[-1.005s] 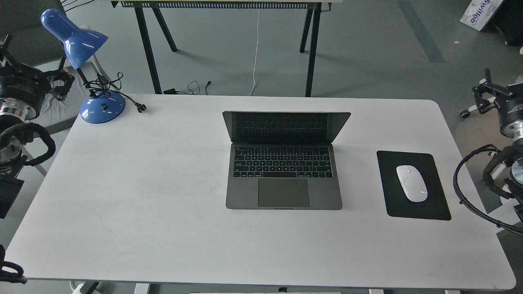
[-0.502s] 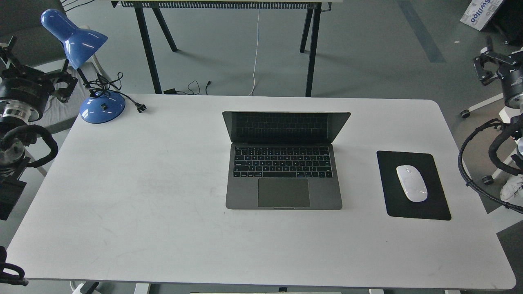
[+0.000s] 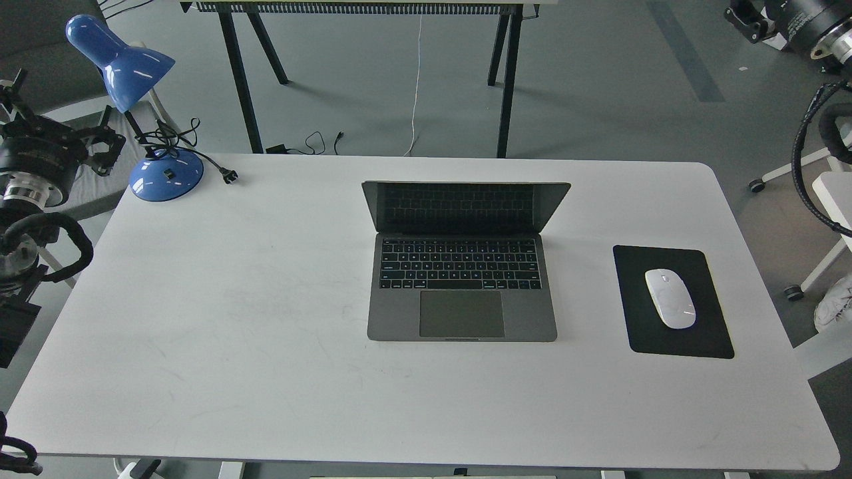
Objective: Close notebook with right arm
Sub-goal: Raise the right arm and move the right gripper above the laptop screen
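The notebook (image 3: 462, 313) is a space-grey laptop at the middle of the white table (image 3: 233, 319). It is open, and its dark screen (image 3: 466, 206) leans back toward the far edge. My right arm (image 3: 809, 26) is high at the top right corner, off the table and far from the notebook. Its gripper (image 3: 742, 14) is dark and partly cut off by the frame edge, so its fingers cannot be told apart. My left gripper (image 3: 101, 143) is at the left edge beside the lamp, small and dark.
A black mouse pad (image 3: 692, 346) with a white mouse (image 3: 669, 297) lies right of the notebook. A blue desk lamp (image 3: 133, 73) with its cord and plug (image 3: 229, 176) stands at the back left corner. A black-legged table (image 3: 506, 80) stands behind.
My right arm has risen from beside the table's right edge to the top right corner of the view. The left arm shifted only slightly. The notebook has not moved.
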